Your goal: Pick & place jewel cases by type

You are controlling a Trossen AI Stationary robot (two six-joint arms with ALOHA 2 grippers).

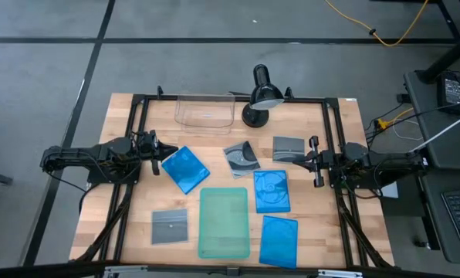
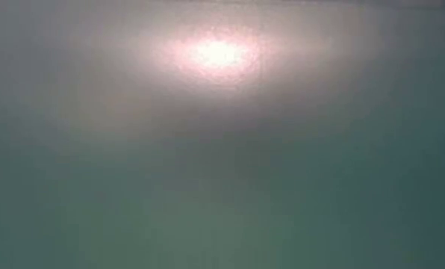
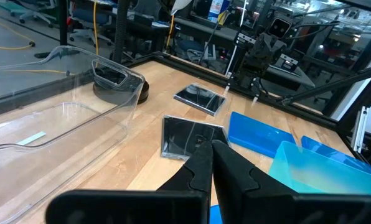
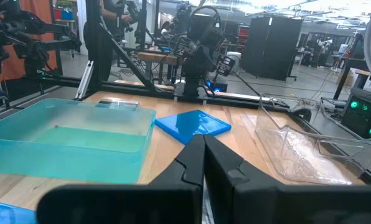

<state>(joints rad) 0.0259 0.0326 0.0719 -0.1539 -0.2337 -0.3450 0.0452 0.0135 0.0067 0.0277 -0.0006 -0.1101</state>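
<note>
You had six jewel cases on the wooden table (image 1: pixel 122 201): three blue, three grey. The blue ones were translucent and rectangular: one tilted (image 1: pixel 185 169) just off the left gripper (image 1: pixel 154 146), one (image 1: pixel 271 191) right of the pale-green tray (image 1: pixel 224 222), one (image 1: pixel 279 240) near the front edge. The grey ones were smaller and squarer: one (image 1: pixel 170 226) left of the tray, two (image 1: pixel 241 157) (image 1: pixel 289 148) mid-table, near the right gripper (image 1: pixel 313 161). Both claws had their fingers pressed together, gripping nothing. One clear bin (image 1: pixel 205 114) and one black lamp (image 1: pixel 261 96) stood at the back.
</note>
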